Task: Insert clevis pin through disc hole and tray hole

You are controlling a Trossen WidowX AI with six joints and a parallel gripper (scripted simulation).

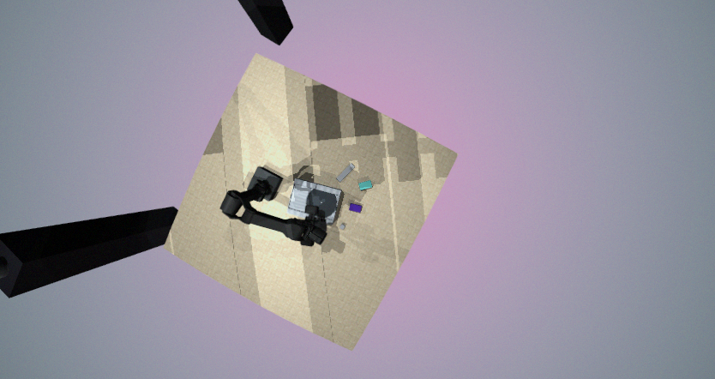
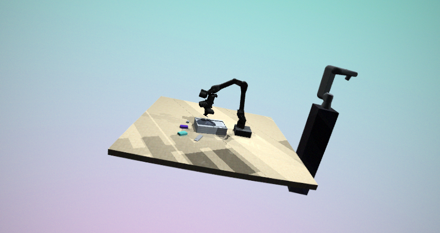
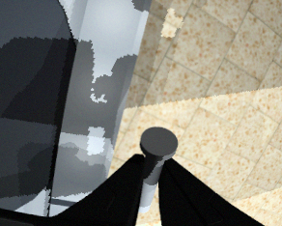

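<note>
Pin is held in the gripper, the fingers shut on the shank just under its head. From where I stand, both are just outside the tray, near its long edge; the wrist view shows the head beyond that edge. The disc lies inside the tray, toward the end away from the arm's base.

Step in hand, as I judge it: carrying the pin to the holes. Next wants a sideways move inward over the tray, shank brought upright, then a slow lowering through both holes. A tilted shank could catch the disc and shift it. Opening comes only once the head seats.

Surface: pale tiled table, crossed by hard shadows. Off the tray's disc end, a purple block and, farther out, a teal one; a grey bar near one corner, a small grey bit near another.

Room: dark stand past the table's edge; backdrop plain, teal fading to pink.
</note>
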